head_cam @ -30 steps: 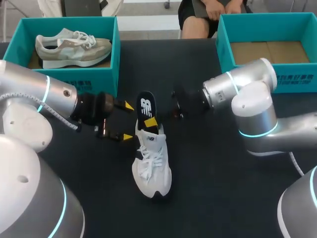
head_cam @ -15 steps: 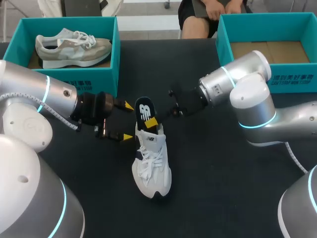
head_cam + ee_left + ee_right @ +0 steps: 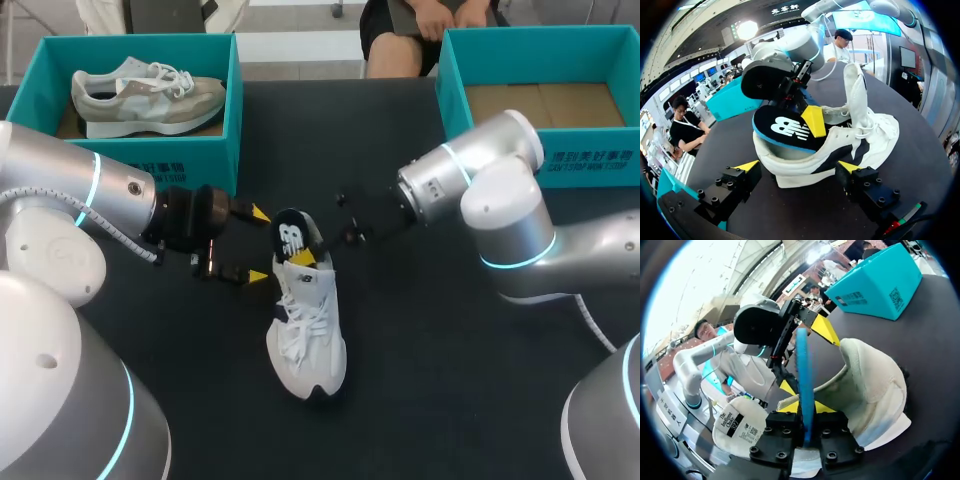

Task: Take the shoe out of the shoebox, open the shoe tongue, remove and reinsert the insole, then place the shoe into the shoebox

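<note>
A white shoe [image 3: 306, 335] lies in the middle of the table with its toe toward me. My right gripper [image 3: 310, 250] is shut on the black, blue-edged insole [image 3: 291, 237], holding it tilted over the heel opening. In the right wrist view the insole [image 3: 804, 375] stands edge-on between my right gripper's [image 3: 805, 410] fingers, over the shoe's heel cup [image 3: 870, 390]. My left gripper [image 3: 258, 245] is open, both fingers at the left side of the heel. In the left wrist view the shoe [image 3: 860, 145] and insole [image 3: 785, 129] sit just ahead of that gripper [image 3: 799, 167].
A teal shoebox [image 3: 232, 110] at the back left holds a beige shoe [image 3: 150, 97]. A second teal shoebox [image 3: 455, 110] at the back right shows only its cardboard floor. Bare black table lies around the white shoe.
My right arm has swung and lowered the insole, tipping it down toward the heel opening. The left arm and the shoe have stayed in place.
</note>
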Controlling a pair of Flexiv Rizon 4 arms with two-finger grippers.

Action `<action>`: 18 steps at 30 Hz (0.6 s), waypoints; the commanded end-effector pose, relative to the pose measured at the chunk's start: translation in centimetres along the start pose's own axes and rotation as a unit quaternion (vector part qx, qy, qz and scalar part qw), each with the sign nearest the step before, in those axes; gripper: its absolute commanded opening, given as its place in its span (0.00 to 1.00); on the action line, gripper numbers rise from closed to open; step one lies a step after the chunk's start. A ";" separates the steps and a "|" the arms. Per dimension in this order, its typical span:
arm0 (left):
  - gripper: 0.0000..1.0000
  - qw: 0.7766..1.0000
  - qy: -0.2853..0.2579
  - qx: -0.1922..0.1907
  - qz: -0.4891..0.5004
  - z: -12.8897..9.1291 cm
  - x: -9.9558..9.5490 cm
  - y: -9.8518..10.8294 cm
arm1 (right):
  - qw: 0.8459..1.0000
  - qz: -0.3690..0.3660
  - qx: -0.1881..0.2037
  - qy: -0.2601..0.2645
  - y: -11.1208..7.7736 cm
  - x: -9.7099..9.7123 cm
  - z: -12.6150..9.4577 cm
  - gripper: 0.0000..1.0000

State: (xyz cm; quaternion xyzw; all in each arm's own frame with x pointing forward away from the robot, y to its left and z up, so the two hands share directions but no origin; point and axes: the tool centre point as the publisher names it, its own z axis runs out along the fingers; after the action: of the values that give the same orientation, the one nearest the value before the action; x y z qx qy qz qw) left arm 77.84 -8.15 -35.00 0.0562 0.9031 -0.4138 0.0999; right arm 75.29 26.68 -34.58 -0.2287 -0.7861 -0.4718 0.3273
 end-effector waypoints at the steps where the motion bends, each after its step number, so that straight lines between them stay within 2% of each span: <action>1: 1.00 1.000 0.000 -0.002 0.000 0.0 0.1 -0.1 | 1.000 -0.010 0.006 -0.012 0.9 0.7 -0.9 0.27; 5: 1.00 1.000 0.000 -0.002 0.000 0.0 0.1 -0.1 | 1.000 -0.024 0.007 -0.018 1.9 0.6 -1.5 0.25; 10: 1.00 1.000 0.000 -0.002 0.000 0.0 0.1 -0.1 | 0.999 -0.031 0.016 -0.011 2.3 -0.5 -1.4 0.23; 13: 1.00 1.000 0.000 -0.002 0.000 0.0 0.1 -0.1 | 0.999 -0.021 0.024 -0.005 2.2 -1.1 -1.2 0.13; 14: 1.00 1.000 0.000 -0.002 0.000 0.0 0.1 -0.1 | 1.000 -0.012 0.024 -0.005 2.1 -1.2 -1.1 0.00; 18: 1.00 1.000 0.000 -0.002 0.000 0.0 0.1 -0.1 | 0.999 0.011 0.034 -0.003 1.2 -0.9 -0.7 0.00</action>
State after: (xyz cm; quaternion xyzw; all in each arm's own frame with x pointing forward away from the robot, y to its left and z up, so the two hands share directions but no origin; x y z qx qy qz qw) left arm 77.84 -8.15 -35.00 0.0562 0.9031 -0.4138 0.1000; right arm 76.93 25.96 -33.89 -0.2251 -0.7987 -0.4469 0.3343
